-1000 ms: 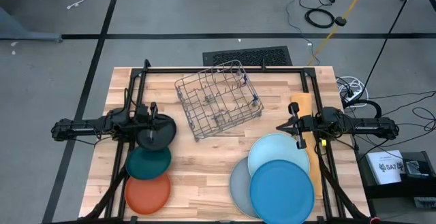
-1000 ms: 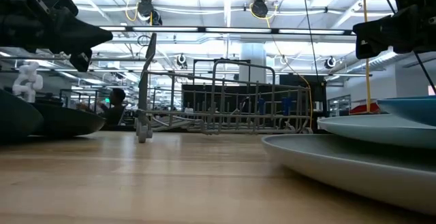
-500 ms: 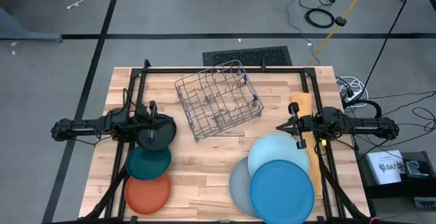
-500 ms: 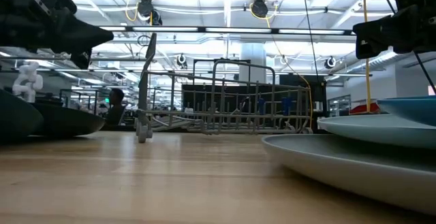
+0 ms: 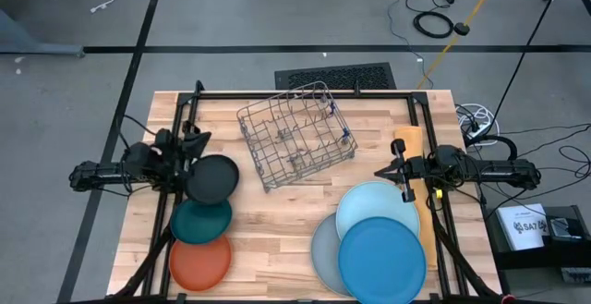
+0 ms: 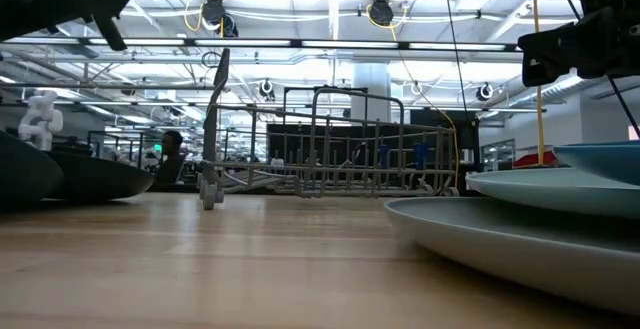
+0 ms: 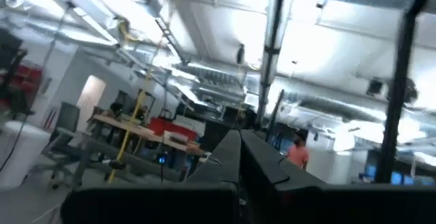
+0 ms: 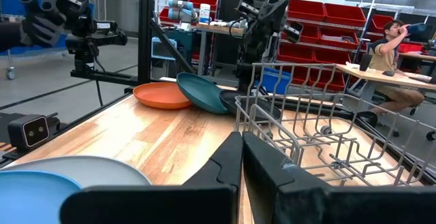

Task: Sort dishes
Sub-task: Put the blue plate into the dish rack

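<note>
On the table's left, the black plate (image 5: 211,178) overlaps the teal plate (image 5: 201,221), which overlaps the orange plate (image 5: 199,261). On the right, the mid blue plate (image 5: 381,260) lies on the light blue plate (image 5: 377,207) and the grey plate (image 5: 321,249). My left gripper (image 5: 190,141) is shut and empty, raised beside the black plate's far left edge and tipped up at the ceiling (image 7: 240,157). My right gripper (image 5: 406,184) is shut and empty, above the light blue plate's far edge (image 8: 242,150).
The grey wire rack (image 5: 295,136) stands askew at the table's far middle. The yellow-orange folded cloth (image 5: 411,147) lies under the right arm near the right edge. Bare wood (image 5: 277,221) lies between the two groups of plates.
My left gripper has drawn back from above the black plate toward the table's left edge, risen and tipped upward. The black plate stays where it was. My right arm has kept still.
</note>
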You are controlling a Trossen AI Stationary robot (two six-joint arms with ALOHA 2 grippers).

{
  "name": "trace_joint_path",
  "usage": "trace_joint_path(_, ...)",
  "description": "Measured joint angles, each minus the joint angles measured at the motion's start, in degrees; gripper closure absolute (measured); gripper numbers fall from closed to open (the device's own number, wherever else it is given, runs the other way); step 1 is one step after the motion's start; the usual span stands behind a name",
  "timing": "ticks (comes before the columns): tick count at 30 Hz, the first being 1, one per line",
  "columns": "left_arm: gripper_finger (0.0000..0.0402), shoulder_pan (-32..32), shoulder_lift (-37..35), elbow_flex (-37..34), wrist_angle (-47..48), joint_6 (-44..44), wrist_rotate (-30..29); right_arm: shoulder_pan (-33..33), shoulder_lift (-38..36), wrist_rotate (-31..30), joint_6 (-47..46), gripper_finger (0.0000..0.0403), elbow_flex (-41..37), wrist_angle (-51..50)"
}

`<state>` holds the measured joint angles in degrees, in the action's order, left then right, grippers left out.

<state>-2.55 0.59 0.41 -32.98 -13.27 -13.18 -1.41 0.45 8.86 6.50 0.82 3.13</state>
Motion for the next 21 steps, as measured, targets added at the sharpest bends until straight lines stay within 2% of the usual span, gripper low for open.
trace_joint_path(2,0.0394,-0.04,0.53,0.11,-0.3,-1.31,2.29,0.0,0.0,0.0,0.0,0.0396,0.0,-0.01)
trace_joint_path(6,0.0392,0.22,3.8,1.62,-5.59,-5.13,12.27,0.0,0.0,0.0,0.0,0.0396,0.0,-0.01)
trace_joint_path(9,0.0376,1.95,8.79,4.11,-6.04,-7.34,15.0,0.0,0.0,-0.23,0.49,0.0396,0.0,-0.18)
trace_joint_path(11,0.0355,4.22,14.19,6.68,-5.98,-6.41,16.28,-0.1,-0.01,-4.32,4.87,0.0396,0.0,0.44)
trace_joint_path(13,0.0325,7.2,20.74,10.07,-5.92,-2.0,16.83,-0.13,-0.01,-8.89,8.09,0.0396,0.0,1.4)
trace_joint_path(15,0.0288,10.6,28.56,14.87,-6.01,4.91,17.47,-0.13,0.01,-10.93,7.73,0.0396,0.0,3.41)
trace_joint_path(18,0.0232,15.86,41.27,24.2,-4.68,16.41,18.13,-0.09,-0.01,-13.28,0.45,0.0396,0.0,7.16)
trace_joint_path(21,0.0187,20.01,53.56,35.19,1.19,27.23,18.07,-0.13,-0.02,-17.66,-11.9,0.0396,0.0,11.39)
